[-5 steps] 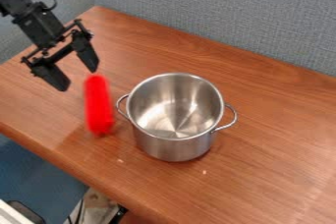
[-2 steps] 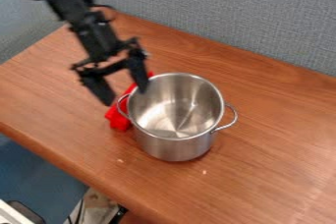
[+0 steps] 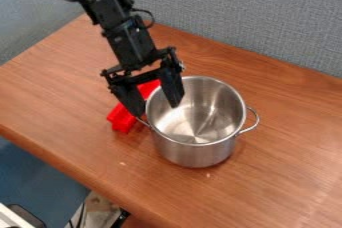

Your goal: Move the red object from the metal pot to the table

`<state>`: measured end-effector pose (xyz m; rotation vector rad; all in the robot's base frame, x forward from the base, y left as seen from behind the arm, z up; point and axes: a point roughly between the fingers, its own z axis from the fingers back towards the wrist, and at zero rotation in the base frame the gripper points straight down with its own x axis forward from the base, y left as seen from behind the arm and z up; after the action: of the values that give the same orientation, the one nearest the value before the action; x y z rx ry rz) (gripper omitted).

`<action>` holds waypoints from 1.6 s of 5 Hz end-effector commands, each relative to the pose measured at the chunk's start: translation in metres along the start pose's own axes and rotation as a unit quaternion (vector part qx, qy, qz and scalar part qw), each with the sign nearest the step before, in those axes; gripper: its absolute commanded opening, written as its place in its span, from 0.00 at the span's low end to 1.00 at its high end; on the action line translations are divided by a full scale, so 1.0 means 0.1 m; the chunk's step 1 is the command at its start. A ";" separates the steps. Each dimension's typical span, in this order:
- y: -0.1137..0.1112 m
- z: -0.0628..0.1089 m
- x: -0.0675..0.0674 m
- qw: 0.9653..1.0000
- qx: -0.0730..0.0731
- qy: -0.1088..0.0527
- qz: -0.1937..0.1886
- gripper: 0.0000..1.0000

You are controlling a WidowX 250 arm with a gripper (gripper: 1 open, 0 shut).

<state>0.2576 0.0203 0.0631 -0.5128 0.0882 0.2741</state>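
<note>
the shiny round steel pot [image 3: 201,122] now sits lower and further right on the reddish-brown wood table [image 3: 54,92], apparently nudged. just beside its left wall lies the flat bright red bar [image 3: 122,120], already out on the wood. behind, the black claw [image 3: 151,89] has swung over from the left, jaws spread, empty.

The table [image 3: 54,92] was reddish-brown with a wood-grain pattern of fine darker lines. On it, the metal pot [image 3: 201,132] was shiny silver, and its inside reflected light and grey tones. Just beside the pot, the red object [image 3: 122,120] was bright plain red. The gripper [image 3: 147,90] above the pot's rim was black. Behind the table, the wall [image 3: 254,12] was grey-blue with a fine speckled texture.
</note>
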 end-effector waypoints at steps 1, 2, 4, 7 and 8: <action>-0.02 -0.07 0.00 0.999 0.003 -0.013 -0.049 1.00; 0.03 -0.18 0.01 0.996 0.004 -0.013 -0.083 1.00; 0.06 0.11 0.19 0.994 0.013 -0.027 -0.106 0.00; 0.31 0.48 0.42 0.997 -0.009 -0.066 -0.031 0.00; 0.48 0.64 0.55 0.994 -0.024 -0.092 0.059 0.00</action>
<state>0.2924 0.1015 0.0759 -0.5340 -0.0224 0.4399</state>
